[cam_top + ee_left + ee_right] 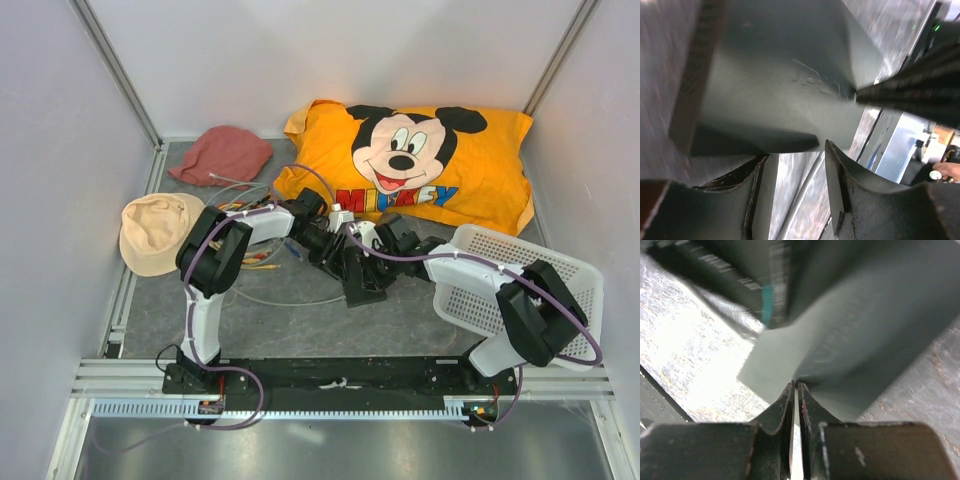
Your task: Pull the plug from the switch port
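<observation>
The switch (362, 278) is a flat matte black box lying on the grey mat between both grippers. In the left wrist view it (780, 80) fills the upper frame, close and blurred. My left gripper (322, 243) is at its left end; its jaws stand apart with a grey cable and the mat showing between them (792, 185). My right gripper (388, 243) is over the switch's right part. In the right wrist view its jaws are shut to a thin slit (795, 387), the tips against the switch's top face (860, 330). The plug is hidden by the grippers.
An orange Mickey pillow (440, 170) lies at the back. A white mesh basket (520, 285) stands at the right. A beige hat (160, 232) and a red cloth (225, 153) lie at the left. Loose cables (262, 258) lie left of the switch.
</observation>
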`<act>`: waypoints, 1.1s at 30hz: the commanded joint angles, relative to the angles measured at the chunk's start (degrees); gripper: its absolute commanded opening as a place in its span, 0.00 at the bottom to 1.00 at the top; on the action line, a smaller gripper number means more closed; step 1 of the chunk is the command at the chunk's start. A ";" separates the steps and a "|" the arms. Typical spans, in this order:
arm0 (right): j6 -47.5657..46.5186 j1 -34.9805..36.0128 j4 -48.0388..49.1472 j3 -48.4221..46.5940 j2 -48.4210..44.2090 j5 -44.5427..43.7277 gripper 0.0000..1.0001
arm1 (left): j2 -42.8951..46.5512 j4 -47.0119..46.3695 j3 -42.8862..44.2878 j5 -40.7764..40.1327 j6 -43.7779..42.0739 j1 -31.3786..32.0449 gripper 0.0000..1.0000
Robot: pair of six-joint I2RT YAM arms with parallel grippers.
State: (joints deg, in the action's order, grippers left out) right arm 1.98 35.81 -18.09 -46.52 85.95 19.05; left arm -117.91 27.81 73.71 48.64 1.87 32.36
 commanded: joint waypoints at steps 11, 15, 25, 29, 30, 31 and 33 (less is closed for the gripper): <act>1.10 -4.44 -1.34 0.29 -2.90 -1.03 0.14 | 2.06 -3.46 -0.39 1.72 2.61 0.78 0.51; 1.36 -5.05 -1.34 0.38 -2.98 -1.03 0.14 | 3.83 -7.50 -5.42 2.86 3.14 0.86 0.51; 4.87 -10.85 -1.95 0.55 -1.67 -4.37 0.09 | -0.21 -11.55 -4.81 4.00 7.88 3.76 0.54; 6.90 -12.26 -1.34 2.13 -1.14 -2.88 0.07 | -1.10 -14.36 -4.98 4.27 11.31 4.99 0.54; 7.33 -12.17 -1.34 2.40 -1.14 -2.09 0.07 | -0.84 -15.50 -6.03 4.18 12.97 5.26 0.54; 7.69 -12.34 -1.34 2.58 -1.05 -1.91 0.07 | -0.57 -16.81 -6.91 3.74 14.12 5.34 0.54; 8.39 -12.26 -1.16 3.19 -1.05 -1.38 0.07 | 0.31 -20.51 -9.45 1.47 17.62 5.52 0.54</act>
State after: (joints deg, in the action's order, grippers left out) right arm 7.77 23.40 -19.40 -45.25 84.27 16.64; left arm -117.51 14.37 67.79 53.89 12.45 37.26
